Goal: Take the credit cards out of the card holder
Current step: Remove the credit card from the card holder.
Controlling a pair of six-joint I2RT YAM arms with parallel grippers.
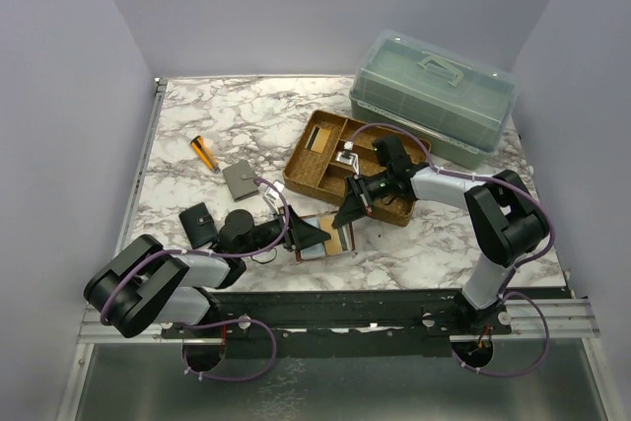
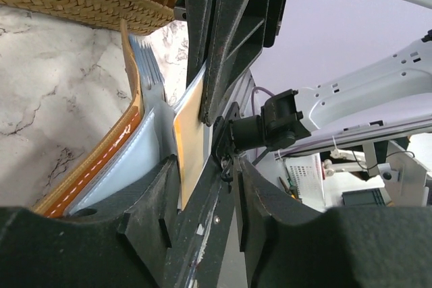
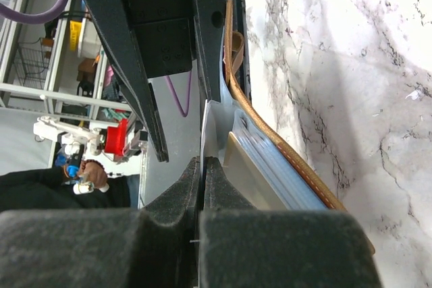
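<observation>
On the overhead feed the card holder (image 1: pixel 330 241) is held open above the marble surface (image 1: pixel 197 115), near its front edge and just in front of the woven tray (image 1: pixel 300 153). The left arm (image 1: pixel 197 268) comes in from the left and the right arm (image 1: pixel 444 184) reaches across the tray's front corner, so both sets of jaws meet at the holder. A grey wallet (image 1: pixel 240 179) and a black wallet (image 1: pixel 200 224) sit well apart from it on the left. An orange marker (image 1: pixel 205 153) lies farther back, and a teal lidded box (image 1: pixel 434 96) stands at the far right.

My left wrist camera shows the holder on edge, brown stitched leather outside and light-blue pockets inside. An orange credit card (image 2: pixel 189 139) sticks up out of a pocket. The left jaws stand apart, straddling that inner leaf and the card; I cannot tell whether they touch either. The right jaws come down from above onto the card's upper edge.

On the right wrist camera the right jaws are pressed tight together, pinching a thin pale edge that runs out from between the tips. The holder's leather cover lies just to their right.
</observation>
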